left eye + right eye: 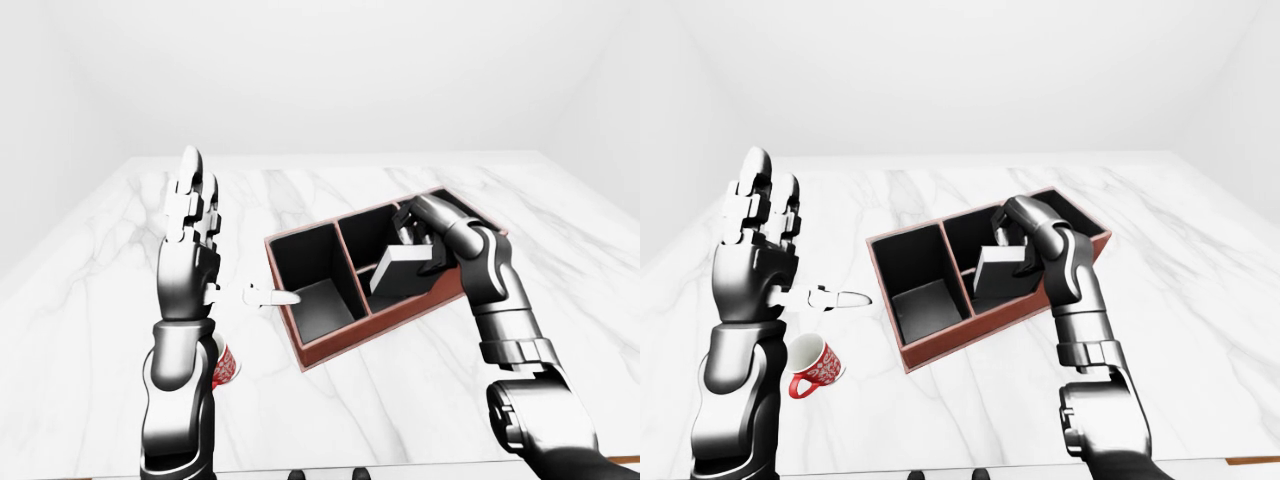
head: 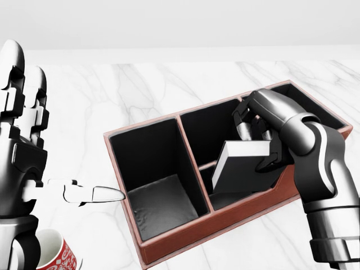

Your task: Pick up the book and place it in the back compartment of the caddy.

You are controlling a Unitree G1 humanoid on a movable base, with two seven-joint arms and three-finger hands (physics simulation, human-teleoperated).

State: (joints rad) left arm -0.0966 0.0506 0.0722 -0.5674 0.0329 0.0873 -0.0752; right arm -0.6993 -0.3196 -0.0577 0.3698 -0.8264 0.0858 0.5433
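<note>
**Head view: book tilted over the caddy, not yet seated**

Marble table (image 2: 169, 90) carried the red caddy (image 2: 185, 236). The book (image 2: 239, 169) hung tilted over its right-hand cells, clamped in the right hand (image 2: 264, 132); I'd say level it before lowering. The left hand (image 2: 22, 129) stood raised, fingers spread, empty.

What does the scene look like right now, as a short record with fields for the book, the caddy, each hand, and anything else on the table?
book: gray cover, white page edge, tilted, held over the caddy's middle section
caddy: reddish-brown box with black lining, several compartments, the large one at head-view left has nothing in it
right hand: fingers closed round the book from above
left hand: raised, open, holding nothing, left of the caddy
mug: red and white, near the left arm, on its side in the right-eye view
table: white marble
</note>
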